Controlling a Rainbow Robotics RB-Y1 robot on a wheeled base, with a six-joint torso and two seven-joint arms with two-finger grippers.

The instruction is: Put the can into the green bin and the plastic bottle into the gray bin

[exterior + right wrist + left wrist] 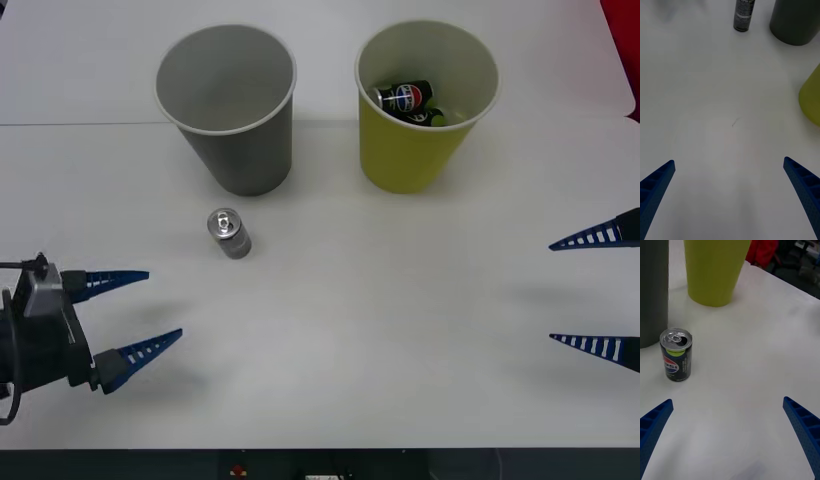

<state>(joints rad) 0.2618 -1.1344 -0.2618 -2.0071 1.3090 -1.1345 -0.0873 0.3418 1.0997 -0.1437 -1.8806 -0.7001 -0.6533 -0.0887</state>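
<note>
- The white bench (400, 330) carried the gray bin (235, 130) left of centre and the green bin (415, 135) right of centre.
- The can (229, 233) stood upright near the gray bin.
- The left end effector (135, 315) was wide open and empty; the right end effector (600, 290) likewise.
- Judged step: approach; the left end effector must straddle the can.

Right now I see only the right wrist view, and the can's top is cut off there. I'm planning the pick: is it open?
Observer: Yes. The can stands upright and its tab hole is open.
Operator: Anything in the green bin?
Observer: The green bin holds two more cans, dark with a round logo.
Operator: Where's the left claw?
Observer: The left claw is open, low over the table on the gray bin's side. It is nearer the robot than the can and touches nothing.
</note>
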